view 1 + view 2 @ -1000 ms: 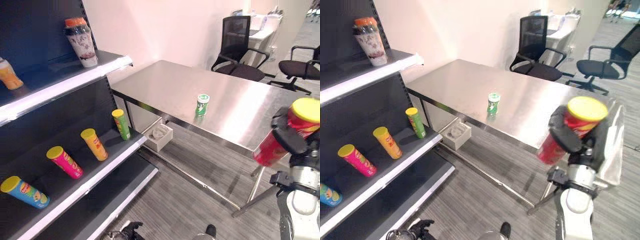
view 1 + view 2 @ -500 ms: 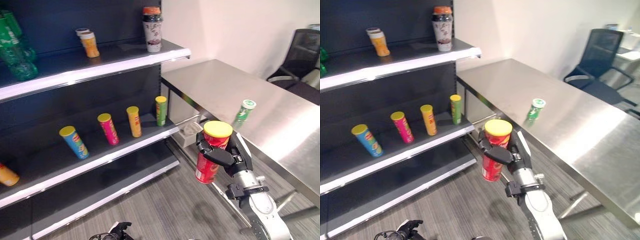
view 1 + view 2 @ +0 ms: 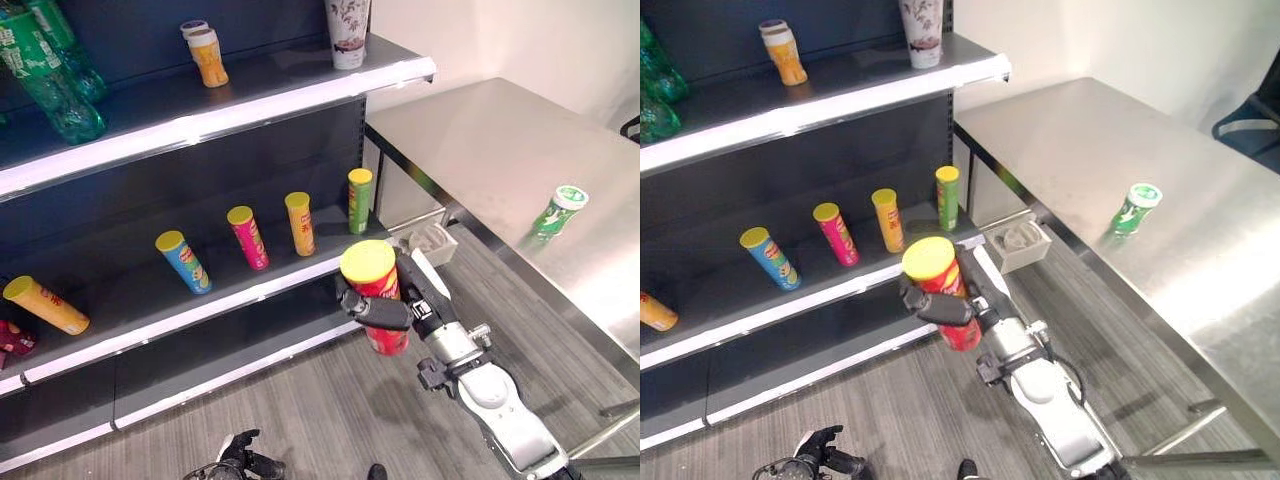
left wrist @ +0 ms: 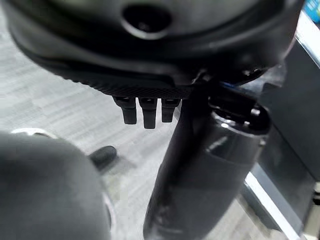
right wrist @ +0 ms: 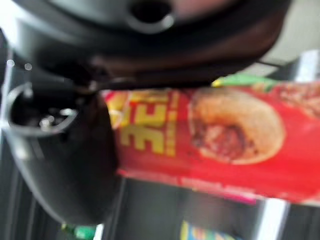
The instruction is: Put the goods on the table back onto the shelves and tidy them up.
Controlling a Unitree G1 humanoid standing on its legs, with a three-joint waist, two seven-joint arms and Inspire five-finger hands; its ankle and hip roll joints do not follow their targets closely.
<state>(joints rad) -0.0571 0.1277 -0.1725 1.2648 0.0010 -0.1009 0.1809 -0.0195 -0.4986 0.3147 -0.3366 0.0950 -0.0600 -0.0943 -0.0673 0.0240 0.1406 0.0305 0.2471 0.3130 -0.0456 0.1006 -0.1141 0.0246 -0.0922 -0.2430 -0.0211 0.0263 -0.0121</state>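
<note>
Right hand (image 3: 405,300) raised before middle shelf (image 3: 200,305), fingers (image 3: 375,308) wrapped round red can (image 3: 376,298) with yellow lid, can near upright, held above floor, clear of shelf edge. Left hand (image 4: 145,107) well above floor; fingers open, holding nothing.

Versus 0.5 s ago: camera swung toward shelves; can sits closer to shelf front.

Middle shelf carries green can (image 3: 359,200), orange can (image 3: 299,223), pink can (image 3: 246,237), blue can (image 3: 183,261), all upright. Open room between blue can and standing yellow can (image 3: 45,305). Green cup (image 3: 556,212) remains on worktop (image 3: 480,150).
</note>
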